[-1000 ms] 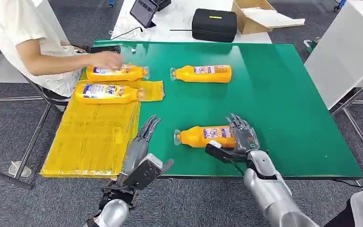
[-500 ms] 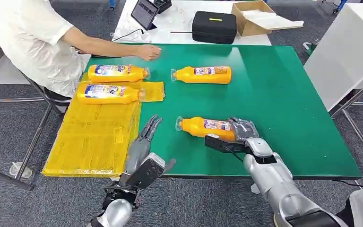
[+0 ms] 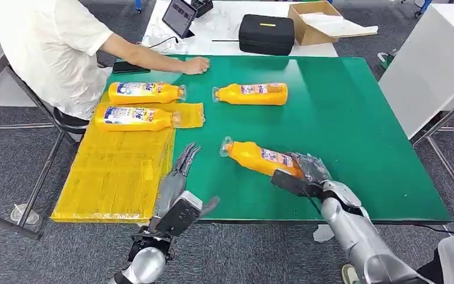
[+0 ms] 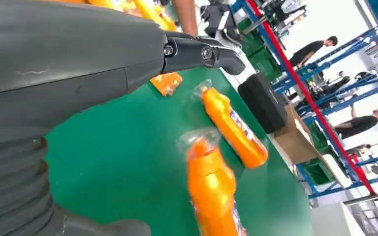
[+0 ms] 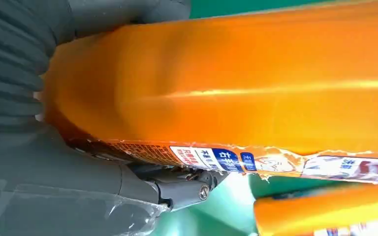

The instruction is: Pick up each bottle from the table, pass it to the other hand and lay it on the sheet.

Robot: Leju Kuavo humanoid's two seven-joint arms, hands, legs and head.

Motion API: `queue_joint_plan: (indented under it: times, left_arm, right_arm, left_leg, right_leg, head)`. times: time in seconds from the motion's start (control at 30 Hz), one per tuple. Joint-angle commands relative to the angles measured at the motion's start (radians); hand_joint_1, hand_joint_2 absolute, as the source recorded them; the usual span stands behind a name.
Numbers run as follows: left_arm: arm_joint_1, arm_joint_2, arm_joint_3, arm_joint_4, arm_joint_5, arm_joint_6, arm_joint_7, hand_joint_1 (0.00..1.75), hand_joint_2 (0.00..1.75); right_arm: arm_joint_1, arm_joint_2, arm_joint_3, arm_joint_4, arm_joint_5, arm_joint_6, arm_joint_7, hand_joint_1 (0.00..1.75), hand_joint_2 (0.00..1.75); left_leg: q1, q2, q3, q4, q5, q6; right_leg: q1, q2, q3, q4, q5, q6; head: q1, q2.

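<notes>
Held bottle gripped at its base by right hand, still lying on green table, long axis slanting away toward the robot's left, cap end nearest left hand. Left hand empty, fingers straight and apart, poised over the table's near edge beside yellow sheet. Handover gap between cap and left hand open, nothing in the way. Right hand's fingers wrapped round the bottle's far side, about half closed. One more bottle lying on the table beyond; two bottles already on the sheet. Person's hand resting at the far table edge.
</notes>
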Motion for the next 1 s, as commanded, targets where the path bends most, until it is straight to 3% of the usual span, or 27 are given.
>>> queue_joint_plan:
  times: [0.03, 0.2, 0.37, 0.77, 1.0]
  left_arm:
    - [0.072, -0.027, 0.100, -0.018, 0.522, -0.262, 0.053, 0.00, 1.75]
    - [0.086, -0.012, 0.085, -0.007, 0.749, -0.346, 0.077, 0.00, 1.75]
    - [0.066, -0.005, 0.067, 0.012, 0.836, -0.372, 0.077, 0.00, 1.75]
    - [0.015, -0.006, 0.011, -0.054, 0.726, -0.295, -0.049, 0.00, 1.75]
    - [0.026, -0.006, 0.023, -0.071, 0.743, -0.307, -0.059, 0.00, 1.75]
  right_arm:
    - [0.226, 0.091, -0.059, -0.302, -0.168, -0.065, -0.076, 1.75, 1.75]
    - [0.258, 0.146, -0.030, -0.384, -0.284, -0.082, -0.145, 1.75, 1.75]
    - [0.255, 0.144, 0.076, -0.411, -0.357, 0.017, -0.184, 1.75, 1.75]
    - [0.163, 0.156, 0.272, -0.289, -0.381, 0.110, -0.168, 1.75, 1.75]
    - [0.160, 0.133, 0.298, -0.326, -0.440, 0.197, -0.172, 1.75, 1.75]
  left_leg:
    - [0.001, 0.000, 0.003, -0.002, -0.001, 0.000]
    - [0.001, 0.002, -0.003, -0.001, -0.001, 0.000]
    - [0.000, 0.002, -0.007, 0.000, -0.001, 0.000]
    - [0.000, 0.003, -0.009, 0.001, -0.001, 0.000]
    - [0.000, 0.001, -0.012, 0.000, 0.001, 0.001]
  right_leg:
    - [0.002, -0.002, 0.003, -0.002, -0.001, -0.003]
    - [0.001, 0.001, -0.003, 0.000, -0.001, -0.002]
    - [0.000, 0.001, -0.007, 0.001, -0.002, -0.002]
    - [0.001, 0.002, -0.009, 0.002, -0.002, -0.003]
    - [0.000, 0.000, -0.011, 0.000, -0.001, -0.001]
  head:
    - [0.000, 0.000]
    - [0.000, 0.000]
    - [0.000, 0.000]
    - [0.000, 0.000]
    - [0.000, 0.000]
